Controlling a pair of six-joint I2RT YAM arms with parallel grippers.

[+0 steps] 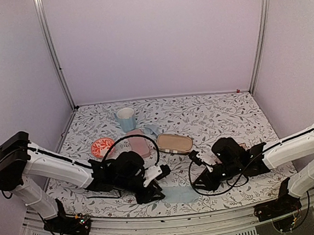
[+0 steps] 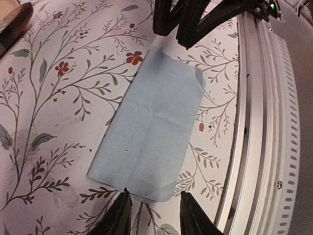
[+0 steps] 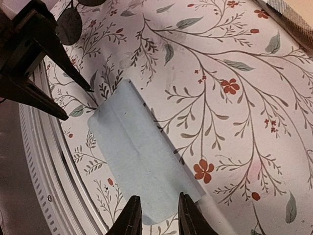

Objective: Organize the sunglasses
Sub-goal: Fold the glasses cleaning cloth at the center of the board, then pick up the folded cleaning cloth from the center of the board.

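A folded pale blue cloth (image 1: 181,194) lies flat near the table's front edge, between my two grippers. My left gripper (image 1: 154,193) is open and empty, its fingertips just short of one end of the cloth (image 2: 151,132); it shows in its own wrist view (image 2: 151,215). My right gripper (image 1: 199,183) is open and empty, its fingers straddling the other end of the cloth (image 3: 142,161) in its wrist view (image 3: 160,215). Dark round lenses of the black wire-framed sunglasses (image 3: 68,25) show beside the left gripper. The pale-framed pair is not clearly visible.
An open brown case (image 1: 174,143) and a pink case (image 1: 139,143) lie mid-table. A light blue cup (image 1: 126,119) stands behind them and a red patterned plate (image 1: 102,147) lies at the left. The metal table rail (image 2: 264,147) runs close to the cloth.
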